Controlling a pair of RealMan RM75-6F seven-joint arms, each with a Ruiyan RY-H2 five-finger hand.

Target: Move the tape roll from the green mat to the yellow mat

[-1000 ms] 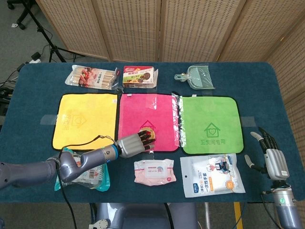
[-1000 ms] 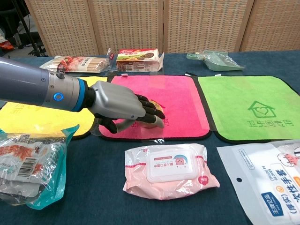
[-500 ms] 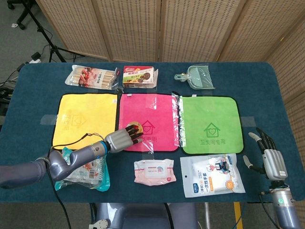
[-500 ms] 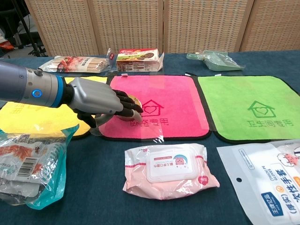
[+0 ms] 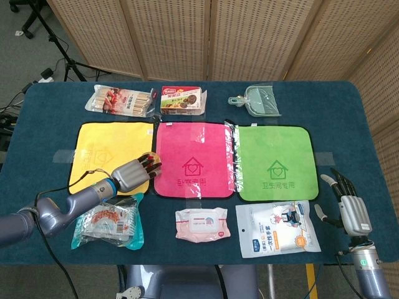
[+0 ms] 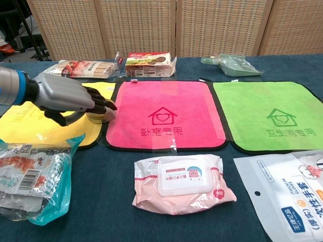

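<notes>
We find the left hand [image 6: 68, 96] closed over the tape roll [image 6: 97, 116], fingers wrapped across its top and thumb below; the roll sits at the right edge of the yellow mat [image 5: 103, 149], just beside the seam with the pink mat [image 5: 193, 159] (whether it rests on the cloth or hangs a little above it we cannot tell); the green mat [image 5: 274, 163], toward the right edge of the tabletop [image 5: 349, 124], carries nothing. The roll lies under the fingertips, its flat face roughly level; we judge that the move ahead calls for a short carry further left, toward the mat's middle, then a release. The left hand is the nearer; the right hand [image 5: 347, 208] hangs open and empty near the front right corner, well apart from the mats.
</notes>
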